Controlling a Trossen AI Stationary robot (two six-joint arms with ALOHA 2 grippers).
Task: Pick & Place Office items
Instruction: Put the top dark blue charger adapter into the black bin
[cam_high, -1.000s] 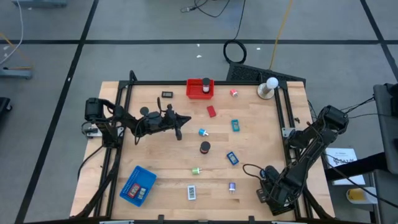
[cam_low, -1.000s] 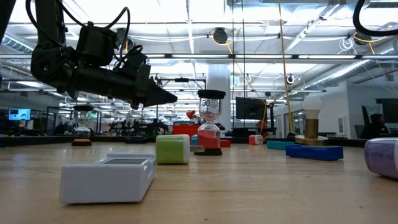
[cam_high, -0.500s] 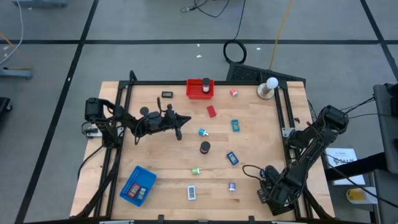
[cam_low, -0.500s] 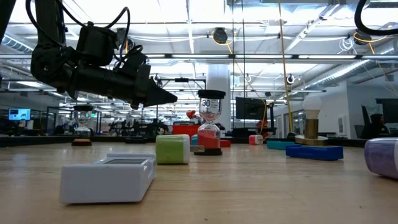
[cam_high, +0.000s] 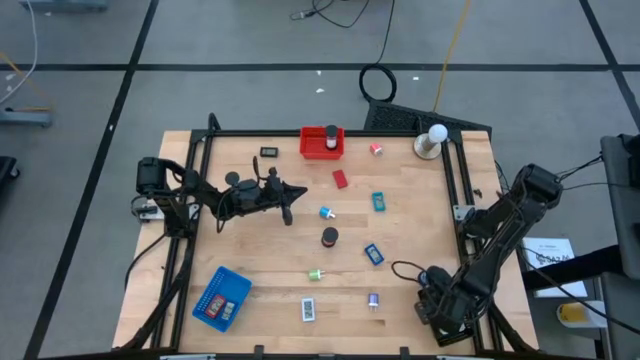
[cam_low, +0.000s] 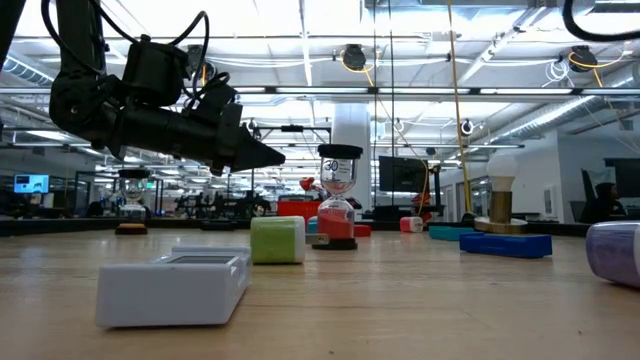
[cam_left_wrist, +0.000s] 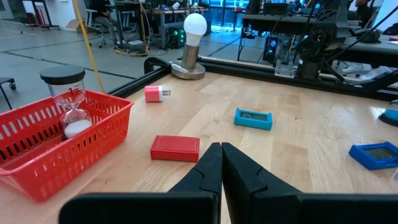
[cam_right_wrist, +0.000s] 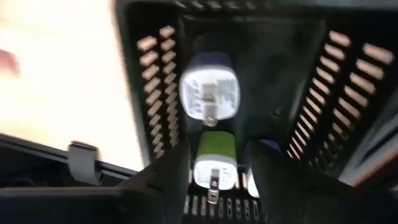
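Green plug between right end effector fingers, in black tray.

Counts: two trays, red and blue; one bulb; two hourglasses; three blue blocks; one red block.

1. Red block lies flat, near the red basket.
2. Teal block lies flat, farther from the basket.
3. Black-capped hourglass stands upright inside it.
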